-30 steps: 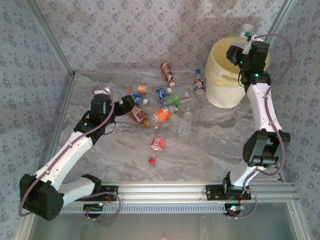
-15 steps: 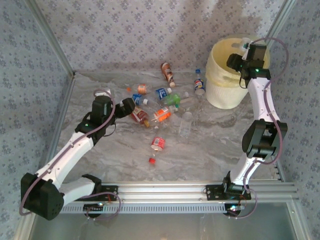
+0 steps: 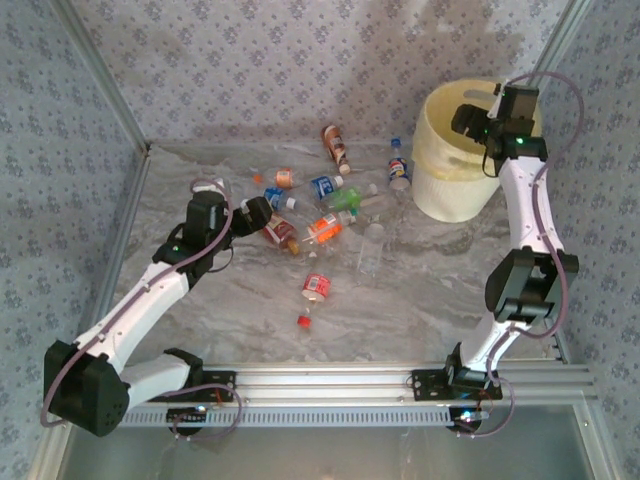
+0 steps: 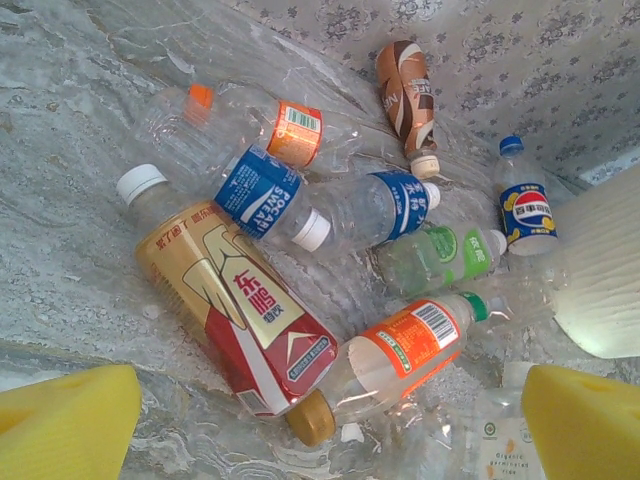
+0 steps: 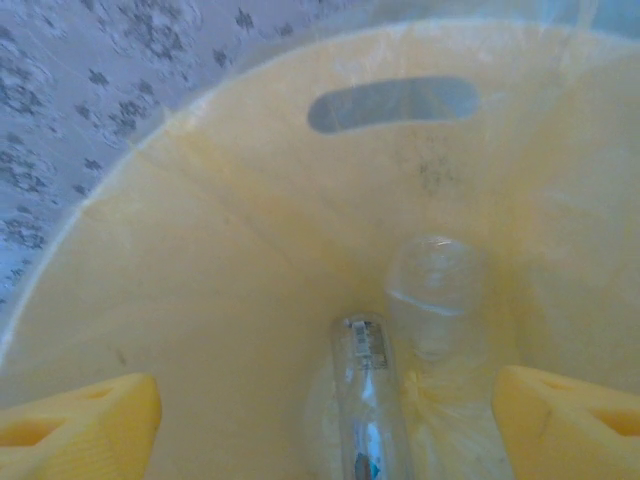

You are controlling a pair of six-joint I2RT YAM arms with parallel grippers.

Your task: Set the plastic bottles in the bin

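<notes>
Our right gripper (image 5: pixel 325 415) hangs inside the mouth of the pale yellow bin (image 3: pixel 440 170), jaws wide and holding nothing. Clear bottles (image 5: pixel 365 400) lie at the bin's bottom. Our left gripper (image 4: pixel 327 425), also spread wide and empty, hovers above the plastic bottles (image 4: pixel 235 310) scattered on the marbled table (image 3: pixel 250 320).

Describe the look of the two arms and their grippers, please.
Both the left arm and right arm have white links, black joint housings, a small green light and a greyish cable looping outside. The left gripper and right gripper have yellow finger pads.
</notes>
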